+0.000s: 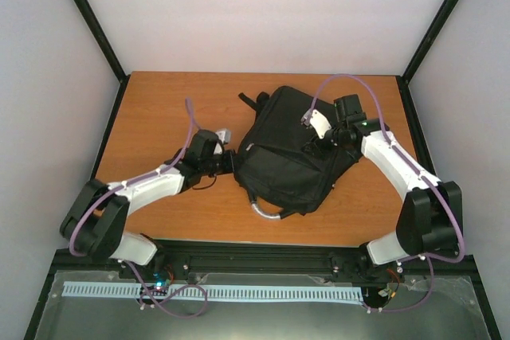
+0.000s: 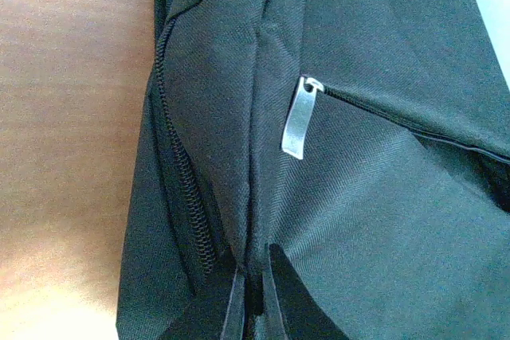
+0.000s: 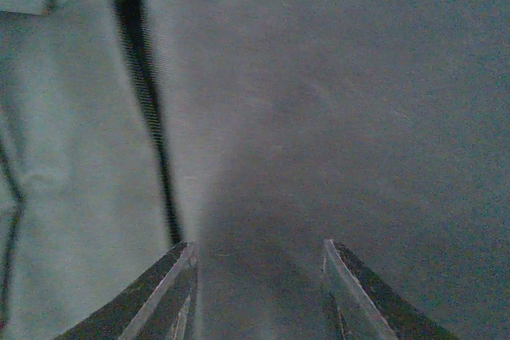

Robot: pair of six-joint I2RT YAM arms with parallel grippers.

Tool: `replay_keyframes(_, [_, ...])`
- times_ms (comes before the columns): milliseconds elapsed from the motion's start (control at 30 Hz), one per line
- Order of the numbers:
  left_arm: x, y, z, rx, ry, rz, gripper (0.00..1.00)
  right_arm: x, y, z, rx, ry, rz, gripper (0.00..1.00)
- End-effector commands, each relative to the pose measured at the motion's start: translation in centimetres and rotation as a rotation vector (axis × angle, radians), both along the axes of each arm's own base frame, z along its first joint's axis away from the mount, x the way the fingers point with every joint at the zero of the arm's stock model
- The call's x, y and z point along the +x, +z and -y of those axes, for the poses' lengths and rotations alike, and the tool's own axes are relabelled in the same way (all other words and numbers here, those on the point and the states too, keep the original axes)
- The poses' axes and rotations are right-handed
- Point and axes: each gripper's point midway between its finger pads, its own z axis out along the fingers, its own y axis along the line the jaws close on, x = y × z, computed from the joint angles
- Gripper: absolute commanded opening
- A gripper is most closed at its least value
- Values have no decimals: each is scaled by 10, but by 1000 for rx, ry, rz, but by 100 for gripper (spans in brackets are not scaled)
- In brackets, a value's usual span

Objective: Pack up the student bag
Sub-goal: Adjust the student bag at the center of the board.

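Observation:
The student bag (image 1: 287, 149), a large black backpack, lies in the middle of the wooden table (image 1: 159, 109), its silvery-grey handle (image 1: 267, 211) toward the near edge. My left gripper (image 1: 233, 162) is at the bag's left side. In the left wrist view this gripper (image 2: 253, 272) is shut on a pinched fold of the bag's fabric (image 2: 374, 197), beside an open zipper line (image 2: 187, 197) and below a silver zipper pull (image 2: 299, 121). My right gripper (image 1: 320, 138) is over the bag's upper right. Its fingers (image 3: 179, 276) stand apart on the black fabric (image 3: 319, 101), with cloth between them.
A black strap (image 1: 253, 102) sticks out at the bag's far left corner. Black frame posts (image 1: 96, 29) and white walls enclose the table. A white slotted rail (image 1: 239, 292) runs along the front below the arm bases.

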Motion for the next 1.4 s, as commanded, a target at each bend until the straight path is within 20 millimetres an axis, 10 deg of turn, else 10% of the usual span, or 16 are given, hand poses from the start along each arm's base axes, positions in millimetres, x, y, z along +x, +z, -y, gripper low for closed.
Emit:
replay_keyframes(0, [-14, 20, -10, -90, 61, 43, 1, 9, -37, 3, -93, -21, -33, 42])
replay_keyframes(400, [-75, 3, -15, -118, 94, -5, 1, 12, -81, 21, -334, -29, -6, 41])
replay_keyframes(733, [-110, -14, 6, -82, -17, -40, 16, 27, -34, 25, -345, -72, 102, 41])
replay_keyframes(967, [-105, 15, -28, 3, 67, 79, 47, -2, -1, -16, -245, 42, 132, 42])
replay_keyframes(1367, [-57, 40, -33, -4, 126, 109, 64, -29, 16, -82, -165, 217, 110, 40])
